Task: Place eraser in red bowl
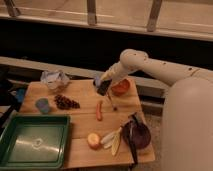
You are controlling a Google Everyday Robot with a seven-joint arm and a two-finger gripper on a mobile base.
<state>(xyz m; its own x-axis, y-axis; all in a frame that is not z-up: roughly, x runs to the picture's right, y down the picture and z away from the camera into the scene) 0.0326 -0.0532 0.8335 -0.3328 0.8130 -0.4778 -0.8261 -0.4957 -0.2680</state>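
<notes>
The end effector (103, 86) grips the black eraser (104, 88) just beside the red bowl (120, 87), above the tabletop (82, 125).

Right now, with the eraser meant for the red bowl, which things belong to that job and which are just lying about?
Job: eraser, held in the shut gripper just left of the red bowl.
Lying about: carrot, blue cup, green tray, maroon bag, grapes, banana.

The scene is being viewed by a single camera from above and in front, angled down at the wooden surface (80, 125). The arm (165, 67) is being seen close on the right, reaching leftward, with its gripper (103, 88) lying near mid-frame.
</notes>
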